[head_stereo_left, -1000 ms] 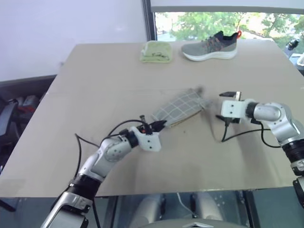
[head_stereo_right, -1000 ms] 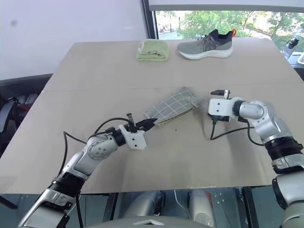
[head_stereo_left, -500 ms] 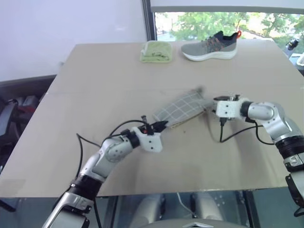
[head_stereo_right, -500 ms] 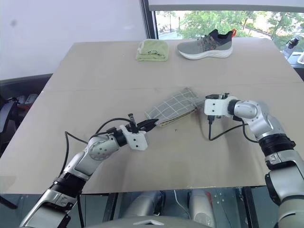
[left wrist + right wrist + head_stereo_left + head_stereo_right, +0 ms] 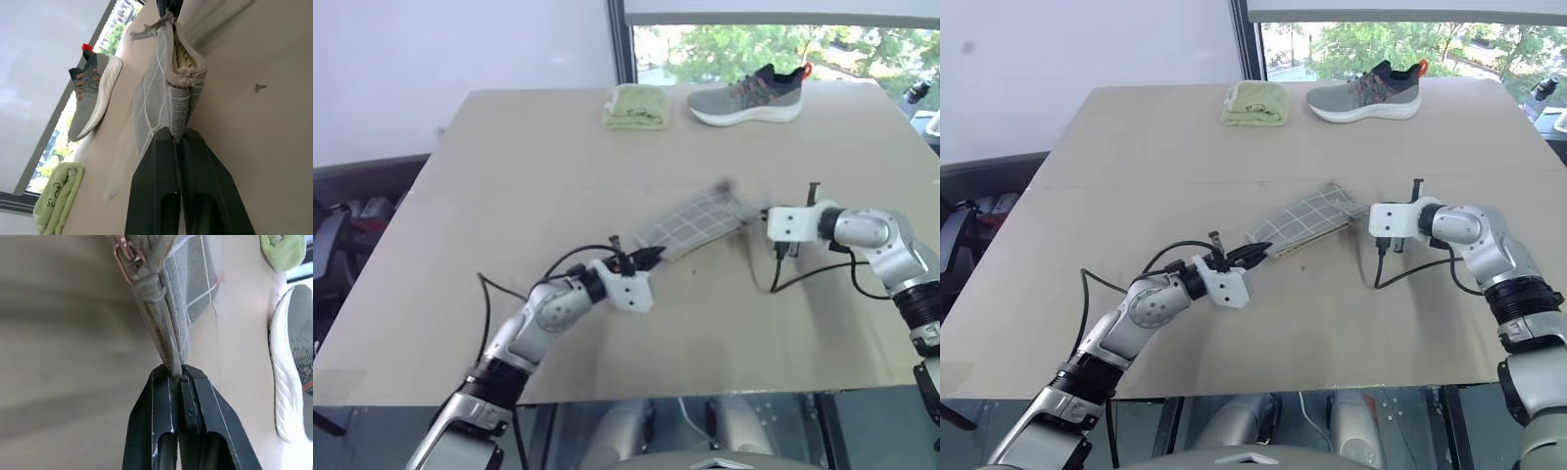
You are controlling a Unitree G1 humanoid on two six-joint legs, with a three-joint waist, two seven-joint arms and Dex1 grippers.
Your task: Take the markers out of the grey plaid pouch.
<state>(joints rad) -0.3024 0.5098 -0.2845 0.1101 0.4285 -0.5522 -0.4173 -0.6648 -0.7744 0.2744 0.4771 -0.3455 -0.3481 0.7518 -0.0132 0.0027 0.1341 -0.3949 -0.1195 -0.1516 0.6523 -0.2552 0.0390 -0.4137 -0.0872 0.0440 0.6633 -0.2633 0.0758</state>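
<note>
The grey plaid pouch [image 5: 695, 221] is stretched between my two grippers over the middle of the table. At its near end my left gripper [image 5: 646, 258] is shut on the fabric, and the left wrist view shows the black fingers [image 5: 161, 161] pinching that end of the pouch [image 5: 164, 83]. My right gripper [image 5: 760, 213] is shut on the far end, clamped on the zipper edge [image 5: 166, 347] just below the metal pull [image 5: 124, 254]. The pouch mouth gapes a little, showing its lining [image 5: 183, 54]. The markers are hidden.
A grey sneaker [image 5: 746, 95] and a folded yellow-green cloth [image 5: 634, 106] lie at the table's far edge. Black cables hang from both wrists onto the tan tabletop [image 5: 509, 196]. A window lies beyond the far edge.
My right gripper was open beside the pouch, moved onto its far end and shut on it. The pouch is now drawn out straighter. The left gripper kept its hold.
</note>
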